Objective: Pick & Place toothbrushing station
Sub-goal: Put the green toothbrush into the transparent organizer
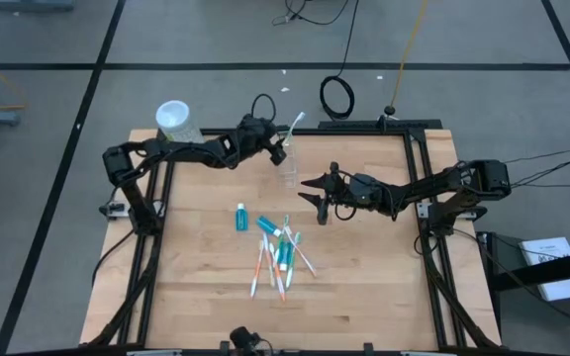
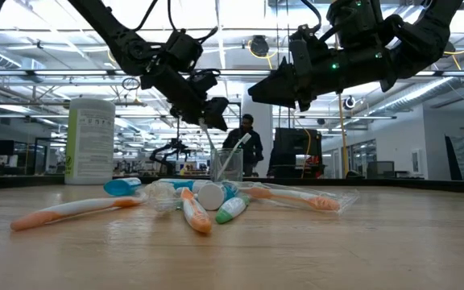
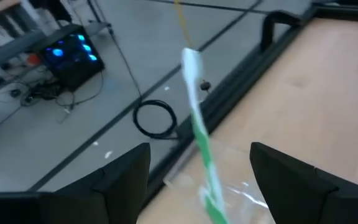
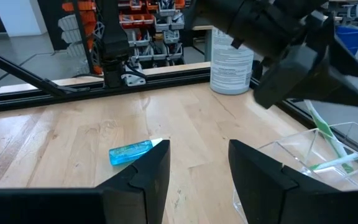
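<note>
A small clear cup [image 1: 290,174] stands on the table toward the far edge, with a white-and-green toothbrush [image 3: 199,134] standing in it, head up and leaning on its rim. My left gripper [image 3: 201,186] hovers over the cup, open, one finger on either side of the brush's handle with a gap on both sides. My right gripper [image 1: 315,196] waits open just right of the cup, above the table, nothing between its fingers [image 4: 197,168]. Several more toothbrushes and toothpaste tubes lie in a pile [image 1: 280,252] mid-table, and one blue tube [image 1: 240,216] lies apart to the left.
A white canister with green print [image 1: 176,121] stands at the far left corner. A black frame rail [image 1: 404,129] borders the table. A person [image 2: 248,141] stands in the room beyond the table. Bare wood [image 1: 374,287] shows at the near right.
</note>
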Controlling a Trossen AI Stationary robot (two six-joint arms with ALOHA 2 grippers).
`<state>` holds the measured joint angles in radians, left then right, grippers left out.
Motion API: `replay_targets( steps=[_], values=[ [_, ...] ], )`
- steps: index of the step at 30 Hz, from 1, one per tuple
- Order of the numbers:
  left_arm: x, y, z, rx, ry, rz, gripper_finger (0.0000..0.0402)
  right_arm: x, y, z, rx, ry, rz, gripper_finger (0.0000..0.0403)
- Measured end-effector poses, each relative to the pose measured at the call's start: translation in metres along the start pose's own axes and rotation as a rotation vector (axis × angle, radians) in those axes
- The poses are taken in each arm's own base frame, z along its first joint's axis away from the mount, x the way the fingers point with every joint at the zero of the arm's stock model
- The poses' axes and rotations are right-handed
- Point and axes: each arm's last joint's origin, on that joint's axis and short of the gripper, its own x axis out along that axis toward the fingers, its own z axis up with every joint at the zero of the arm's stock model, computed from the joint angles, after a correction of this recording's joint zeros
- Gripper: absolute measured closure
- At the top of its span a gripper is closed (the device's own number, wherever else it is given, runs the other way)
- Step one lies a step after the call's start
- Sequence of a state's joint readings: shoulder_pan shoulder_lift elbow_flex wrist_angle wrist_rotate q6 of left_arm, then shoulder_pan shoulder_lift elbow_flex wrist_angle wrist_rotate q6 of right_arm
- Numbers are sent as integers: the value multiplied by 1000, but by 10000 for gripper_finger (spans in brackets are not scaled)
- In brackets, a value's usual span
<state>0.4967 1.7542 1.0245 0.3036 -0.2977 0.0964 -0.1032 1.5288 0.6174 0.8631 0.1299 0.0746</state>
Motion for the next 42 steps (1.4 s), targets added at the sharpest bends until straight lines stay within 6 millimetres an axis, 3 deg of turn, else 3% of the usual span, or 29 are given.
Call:
replay_targets(
  steps=[5, 8, 17, 24, 27, 33, 39, 42],
  values=[
    [-2, 10, 1, -28, 12, 135, 117, 0, 0, 0, 0, 1, 0, 248],
    [-12, 12, 13, -46, -32, 134, 117, 0, 0, -1, -1, 9, -1, 248],
    [-73, 17, 56, -13, -145, 124, 117, 0, -1, -2, -4, 16, -3, 248],
    [-113, 11, 57, -57, -45, 51, 117, 0, 0, -2, -1, 17, 0, 248],
    [-121, -2, 53, -69, -9, -32, 117, 0, 0, -2, 14, 17, 2, 248],
    [-140, -47, 51, -18, -15, -208, 117, -1, 8, -3, 15, 33, 125, 248],
    [-169, -87, 52, 25, -96, -318, 117, -4, 26, -8, 60, 92, 274, 248],
    [-176, -103, 41, 17, -193, -368, 117, -8, 40, -16, 70, 169, 326, 248]
  ],
)
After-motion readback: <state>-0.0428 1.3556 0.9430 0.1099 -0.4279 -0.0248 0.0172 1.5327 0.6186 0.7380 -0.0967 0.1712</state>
